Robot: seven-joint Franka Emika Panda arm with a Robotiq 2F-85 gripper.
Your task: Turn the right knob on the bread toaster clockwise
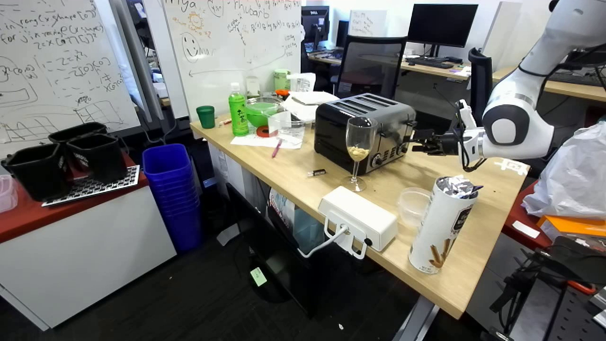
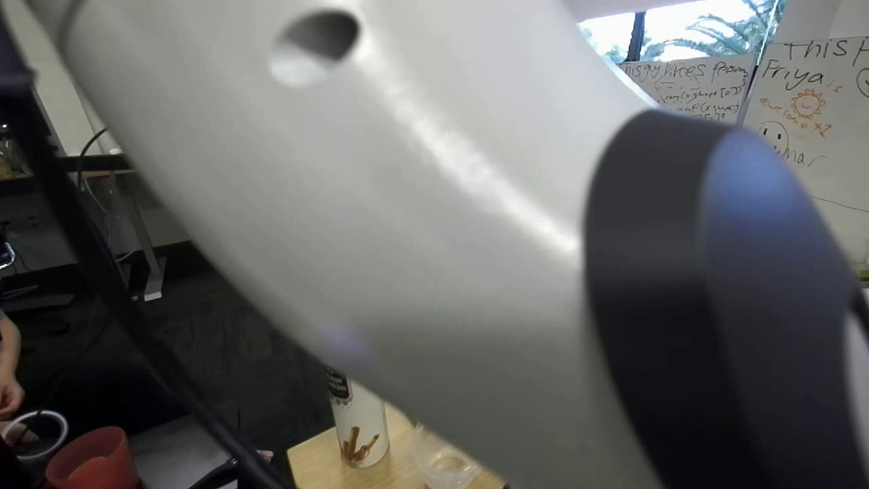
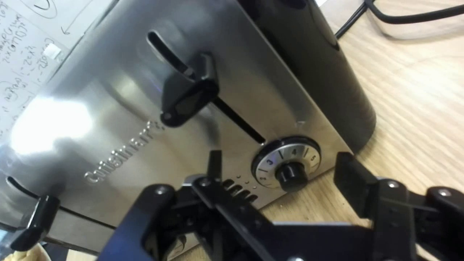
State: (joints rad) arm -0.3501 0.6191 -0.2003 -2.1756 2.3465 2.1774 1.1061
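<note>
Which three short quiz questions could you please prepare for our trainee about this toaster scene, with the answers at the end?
1. True or false: in the wrist view, the gripper is open near the right knob of the toaster.
2. Choose one: the wine glass on the table is (a) lying on its side, (b) standing upright, (c) turned upside down.
3. What colour is the cap of the green bottle?

Key: 1 true; 2 (b); 3 white.

Gleams as smooth metal on the box-shaped silver-fronted toaster, as glossy plastic on its round black knob and as clear glass on the stemmed goblet. Looks like matt wood on the pale flat table.
</note>
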